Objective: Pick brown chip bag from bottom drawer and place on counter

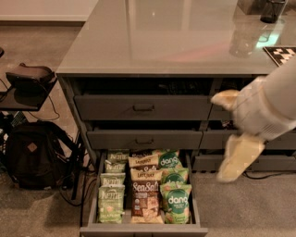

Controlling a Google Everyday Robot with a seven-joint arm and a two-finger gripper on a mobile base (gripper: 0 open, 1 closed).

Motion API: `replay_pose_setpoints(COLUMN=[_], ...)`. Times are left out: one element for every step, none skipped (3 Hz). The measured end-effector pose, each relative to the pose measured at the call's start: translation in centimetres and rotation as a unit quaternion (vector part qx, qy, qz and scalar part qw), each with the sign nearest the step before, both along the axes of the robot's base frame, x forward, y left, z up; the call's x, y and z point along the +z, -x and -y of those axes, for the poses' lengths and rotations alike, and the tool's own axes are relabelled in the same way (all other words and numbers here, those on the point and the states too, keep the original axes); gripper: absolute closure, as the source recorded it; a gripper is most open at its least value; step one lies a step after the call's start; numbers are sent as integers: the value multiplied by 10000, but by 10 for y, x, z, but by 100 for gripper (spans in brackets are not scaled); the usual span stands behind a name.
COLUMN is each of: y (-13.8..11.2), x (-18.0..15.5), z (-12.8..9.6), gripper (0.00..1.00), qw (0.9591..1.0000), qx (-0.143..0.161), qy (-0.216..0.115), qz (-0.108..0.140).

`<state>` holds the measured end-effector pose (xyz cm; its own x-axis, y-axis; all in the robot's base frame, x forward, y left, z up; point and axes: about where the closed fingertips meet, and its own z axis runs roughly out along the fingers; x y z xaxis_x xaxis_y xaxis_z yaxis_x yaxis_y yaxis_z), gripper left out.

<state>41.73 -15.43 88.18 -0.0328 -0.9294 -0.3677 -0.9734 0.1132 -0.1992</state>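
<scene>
The bottom drawer (143,229) is pulled open at the foot of the cabinet. It holds three rows of bags. The middle row is brown chip bags; the front one (144,200) shows white "Sea Salt" lettering, with two more (144,162) behind it. Pale green bags (111,203) lie on the left and green "dang" bags (177,202) on the right. My gripper (232,130) hangs to the right of the drawer, above the floor and in front of the right-hand drawers. Its cream fingers (238,158) are spread wide and hold nothing. The glossy counter (162,37) spans the top.
Two closed drawer fronts with bar handles (143,108) sit above the open drawer. A black backpack (32,155) and a dark stand (28,78) are on the left. A dark cup (273,10) and a checkered mat (282,54) stand on the counter's right end.
</scene>
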Motion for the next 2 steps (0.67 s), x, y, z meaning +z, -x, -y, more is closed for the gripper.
replay_pose_setpoints(y=[12, 26], x=[-84, -171], z=[-55, -112], gripper=[0, 0], qw=[9945, 9818], qx=[501, 810], qy=[-870, -1578], qz=[-311, -683])
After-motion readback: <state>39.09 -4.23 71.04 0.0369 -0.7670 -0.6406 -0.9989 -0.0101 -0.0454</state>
